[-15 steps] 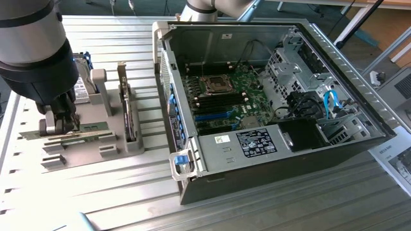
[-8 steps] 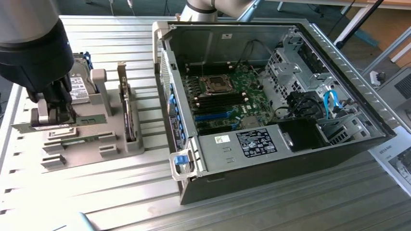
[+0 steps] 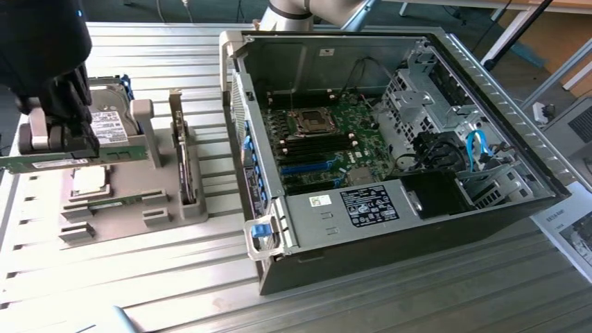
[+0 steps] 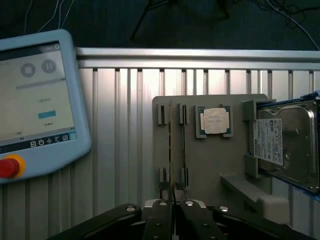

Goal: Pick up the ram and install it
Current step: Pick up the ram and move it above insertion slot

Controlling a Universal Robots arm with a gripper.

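Pickup step in hand: hand (image 3: 59, 148) pinched nearly shut on the ram (image 3: 104, 154), stick level over the tray (image 3: 138, 215) by the bench (image 3: 138, 291) edge at the exterior view's left, well apart from the case (image 3: 389, 139); installing, I'd say, wants its edge squared to a slot

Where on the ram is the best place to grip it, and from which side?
On its two flat faces along the long top edge, coming from above. The ram is a thin board held on edge, so only the faces offer purchase. The gripper is shut on it that way.
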